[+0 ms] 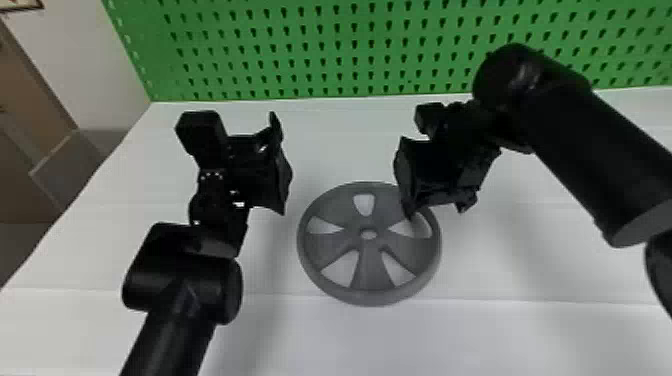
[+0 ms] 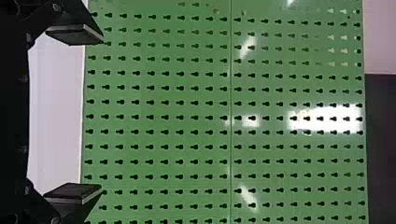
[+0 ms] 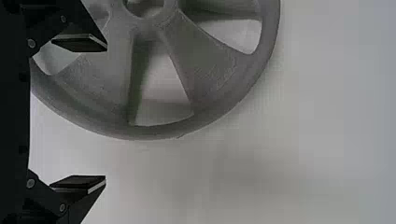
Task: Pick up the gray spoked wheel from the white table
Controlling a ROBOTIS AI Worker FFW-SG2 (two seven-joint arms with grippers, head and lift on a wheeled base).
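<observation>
The gray spoked wheel lies flat on the white table, between the two arms. In the head view my right gripper is above the wheel's far right rim, partly covering it. The right wrist view has the wheel beyond my right gripper, whose fingers stand wide apart with nothing between them. My left gripper is up and to the left of the wheel, apart from it. In the left wrist view, my left gripper is open with nothing held.
A green pegboard stands along the table's back edge and also faces the left wrist camera. A gray box-like object is beyond the table's left edge, near a brown door.
</observation>
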